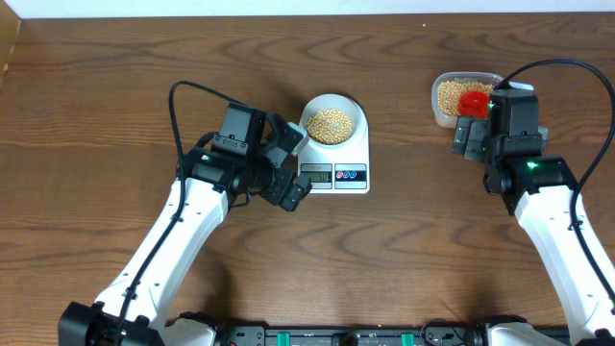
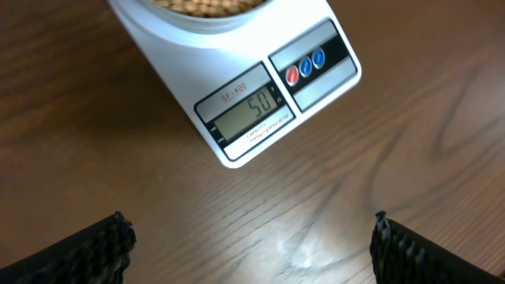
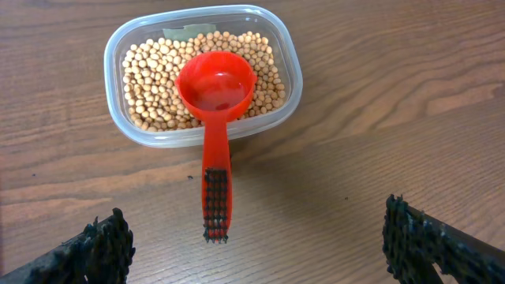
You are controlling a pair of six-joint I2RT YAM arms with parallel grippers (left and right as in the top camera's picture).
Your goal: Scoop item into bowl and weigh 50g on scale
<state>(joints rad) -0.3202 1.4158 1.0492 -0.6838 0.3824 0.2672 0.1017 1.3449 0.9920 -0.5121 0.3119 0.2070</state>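
While the left claw (image 2: 249, 225) hangs wide open with nothing between its fingers, it hovers well above the table just beside the left side of the scale (image 1: 336, 175). Its wrist is turned sideways, so the jaws face the display (image 2: 248, 114), and that display reads fifty! Behind it the left arm (image 1: 163, 250) runs in a long diagonal from the near edge of the worktop (image 1: 96, 96) toward the middle. The bowl (image 1: 306, 125) sits on the scale's far end, holding a heap of beans (image 1: 332, 125).

Over on the right, the right claw (image 3: 254, 225) is spread wide too, gripping nothing and pointing at the far edge. The red scoop (image 3: 215, 87) lies straight ahead of it, untouched. Its empty cup rests on more beans in the clear tub (image 3: 118, 55), with the handle sticking out over the near rim toward the claw. That tub stands near the far right corner. The right arm (image 1: 567, 240) slants up from the near right corner, elbow out.
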